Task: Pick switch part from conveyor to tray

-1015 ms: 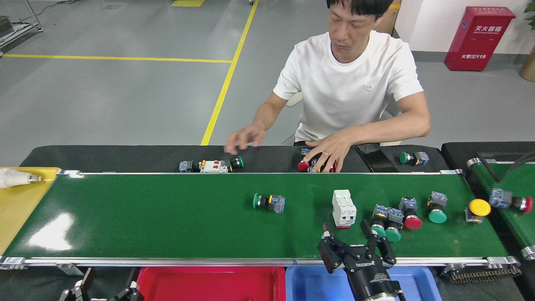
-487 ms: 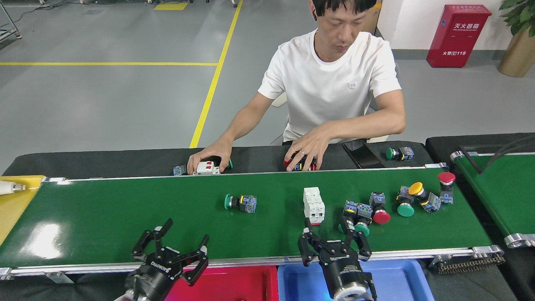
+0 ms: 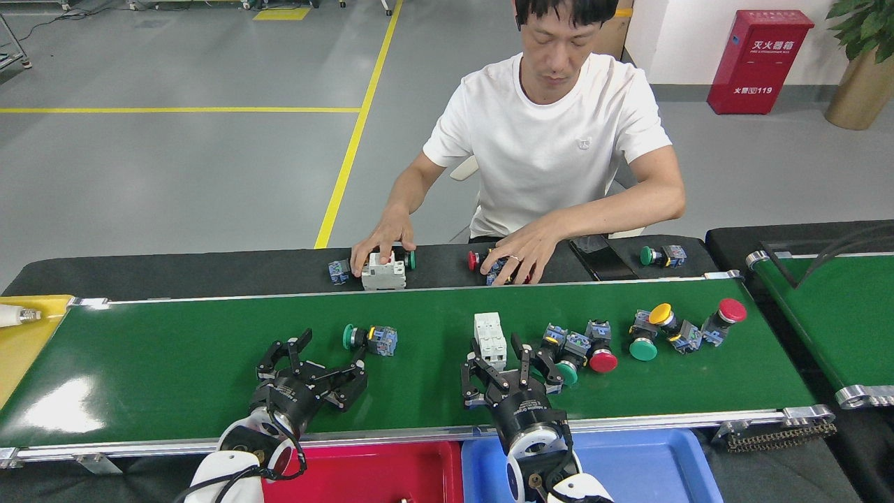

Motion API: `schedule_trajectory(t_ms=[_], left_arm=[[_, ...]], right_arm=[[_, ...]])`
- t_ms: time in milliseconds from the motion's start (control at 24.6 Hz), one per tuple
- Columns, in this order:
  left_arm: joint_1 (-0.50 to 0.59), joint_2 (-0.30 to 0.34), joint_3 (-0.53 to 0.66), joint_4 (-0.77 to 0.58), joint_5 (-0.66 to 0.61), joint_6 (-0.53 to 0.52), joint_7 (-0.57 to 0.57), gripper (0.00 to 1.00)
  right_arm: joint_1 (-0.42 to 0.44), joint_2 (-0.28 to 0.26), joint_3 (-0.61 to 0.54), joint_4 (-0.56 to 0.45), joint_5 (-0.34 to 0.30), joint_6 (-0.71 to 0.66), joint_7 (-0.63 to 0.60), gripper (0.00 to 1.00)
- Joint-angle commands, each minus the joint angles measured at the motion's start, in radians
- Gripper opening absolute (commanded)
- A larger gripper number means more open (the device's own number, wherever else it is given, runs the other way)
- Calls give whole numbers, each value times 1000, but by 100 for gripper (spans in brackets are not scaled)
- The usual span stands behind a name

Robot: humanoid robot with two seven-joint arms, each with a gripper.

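Observation:
On the conveyor, a green-capped switch part with a blue block lies left of centre. My left gripper is open over the belt, just in front and left of it, not touching. A white breaker stands at mid-belt. My right gripper is open, its fingers on either side of the breaker's near end. Several more switch parts with green, red and yellow caps lie to the right. The red tray sits below the belt's near rail.
A blue tray is right of the red one, and a yellow tray is at the belt's left end. A person's hands hold parts on the black table behind the belt. A second green belt stands at right.
Both grippers reached farther over the belt: the left toward the green-capped part, the right up to the white breaker. The parts on the belt drifted left.

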Motion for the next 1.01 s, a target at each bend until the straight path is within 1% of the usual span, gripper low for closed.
schedule_trajectory(t_ms=[0, 81, 122, 162, 203, 244, 325, 365, 406, 446, 487, 528, 568, 609, 649, 690, 731, 771, 812, 852, 893, 974], left_arm=[[-32, 2, -13, 7, -2, 16, 15, 100], [-55, 2, -36, 41, -2, 41, 20, 100], [-67, 4, -42, 58, -2, 52, 24, 100], [-75, 4, -44, 73, -2, 58, 35, 98], [-80, 5, -44, 84, -2, 58, 41, 91], [-86, 8, -44, 96, -2, 59, 44, 81], [-96, 13, -36, 125, 0, 59, 46, 74], [-98, 17, -35, 134, 3, 56, 50, 67], [-96, 22, -33, 140, 8, 53, 72, 52], [-90, 22, -33, 142, 8, 55, 106, 40], [-83, 27, -30, 137, 11, 45, 125, 26], [-77, 33, -23, 134, 14, 42, 129, 17], [-67, 51, -10, 128, 21, 38, 130, 7], [-61, 54, -4, 119, 32, 30, 132, 7], [-50, 59, 2, 93, 57, 19, 130, 6], [-26, 63, 10, 50, 80, 4, 132, 6], [2, 73, 16, 10, 87, -4, 130, 6], [37, 88, 27, -48, 92, -11, 130, 6], [72, 97, 39, -110, 95, -14, 130, 6], [108, 100, 51, -160, 96, -19, 130, 6], [158, 103, 71, -223, 98, -30, 130, 6], [273, 112, 132, -344, 96, -66, 129, 7]], right_arm=[[-17, -2, -2, -21, -2, -47, -9, 5], [-1, -5, -4, -86, -25, -78, -8, 5], [20, -19, -7, -150, -49, -99, -5, 5], [46, -54, -8, -222, -78, -134, 3, 5], [63, -83, -10, -279, -106, -159, 10, 6], [92, -123, -11, -346, -146, -187, 24, 6], [175, -210, -11, -458, -221, -262, 37, 7], [203, -244, -11, -488, -241, -303, 38, 7], [244, -290, -13, -501, -263, -374, 37, 8], [275, -324, -27, -500, -279, -453, 33, 8], [313, -348, -66, -498, -295, -547, 30, 10], [350, -354, -102, -498, -302, -608, 29, 12], [416, -358, -175, -498, -318, -725, 29, 13], [448, -356, -232, -498, -329, -805, 30, 13], [487, -353, -317, -497, -347, -917, 32, 14], [522, -348, -389, -494, -359, -1000, 38, 15], [537, -344, -429, -489, -361, -1000, 40, 17], [543, -338, -450, -480, -361, -1000, 40, 23], [543, -327, -450, -469, -361, -1000, 43, 41], [543, -316, -455, -466, -359, -1000, 55, 78], [548, -305, -459, -469, -361, -1000, 87, 95], [548, -299, -487, -466, -365, -1000, 127, 96]])
